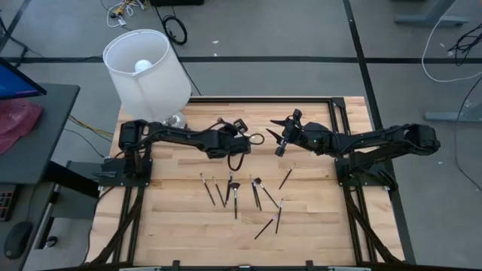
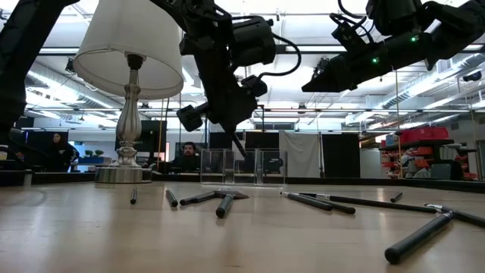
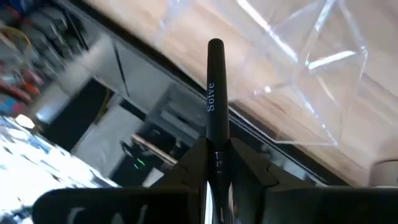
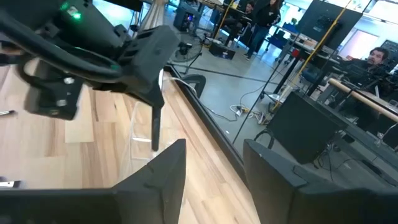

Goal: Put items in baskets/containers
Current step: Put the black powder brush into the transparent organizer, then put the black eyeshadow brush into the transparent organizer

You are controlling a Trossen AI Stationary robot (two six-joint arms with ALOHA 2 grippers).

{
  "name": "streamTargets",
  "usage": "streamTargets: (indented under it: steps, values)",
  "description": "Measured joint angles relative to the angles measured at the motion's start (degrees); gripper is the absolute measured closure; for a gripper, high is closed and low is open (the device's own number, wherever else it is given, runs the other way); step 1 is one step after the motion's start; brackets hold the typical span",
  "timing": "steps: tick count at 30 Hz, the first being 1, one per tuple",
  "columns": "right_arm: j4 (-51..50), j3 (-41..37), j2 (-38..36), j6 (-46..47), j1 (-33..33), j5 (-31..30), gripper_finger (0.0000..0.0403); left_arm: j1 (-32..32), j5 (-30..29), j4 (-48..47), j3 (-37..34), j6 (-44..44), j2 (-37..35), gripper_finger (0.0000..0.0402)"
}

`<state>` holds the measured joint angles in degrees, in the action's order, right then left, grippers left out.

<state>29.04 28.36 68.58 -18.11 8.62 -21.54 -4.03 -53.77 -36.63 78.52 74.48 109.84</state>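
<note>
Left gripper (image 3: 214, 163) — jaws clamped on one makeup brush (image 3: 216, 93), above clear container (image 2: 242, 167) at worktop (image 1: 316, 218) 12 o'clock. Right gripper (image 1: 285, 129) — jaws parted, empty, at 1 o'clock.

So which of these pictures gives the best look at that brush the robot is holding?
The left wrist view: the held brush fills the middle, its handle lettering visible, clamped in the left gripper near the clear container. The right wrist view shows it hanging down; the low view shows a dark sliver; from the high view I can't pick it out.
</note>
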Motion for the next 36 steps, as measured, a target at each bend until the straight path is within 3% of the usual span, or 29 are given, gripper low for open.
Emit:
streamTargets:
  steps: [6,27,31,33,36]
  values:
    - [-0.09,-0.01,0.0,-0.02,-0.02,0.08,0.0238,0.15,1.24,3.18,0.02,3.13,0.2,0.0336]
    - [-0.31,-0.02,0.0,0.0,-0.02,0.06,0.0238,0.13,3.66,10.19,0.02,5.7,0.2,0.0217]
    - [-0.37,-0.02,0.0,0.0,-0.02,0.06,0.0238,0.62,3.55,10.93,0.02,2.58,0.2,0.0207]
    - [-0.5,-0.02,0.0,0.0,-0.02,0.06,0.0238,1.53,1.21,12.5,0.02,-0.9,0.2,0.0206]
    - [-1.38,-0.02,0.0,-0.01,-0.02,0.06,0.0238,3.66,-7.54,13.22,0.02,-3.92,0.05,0.0209]
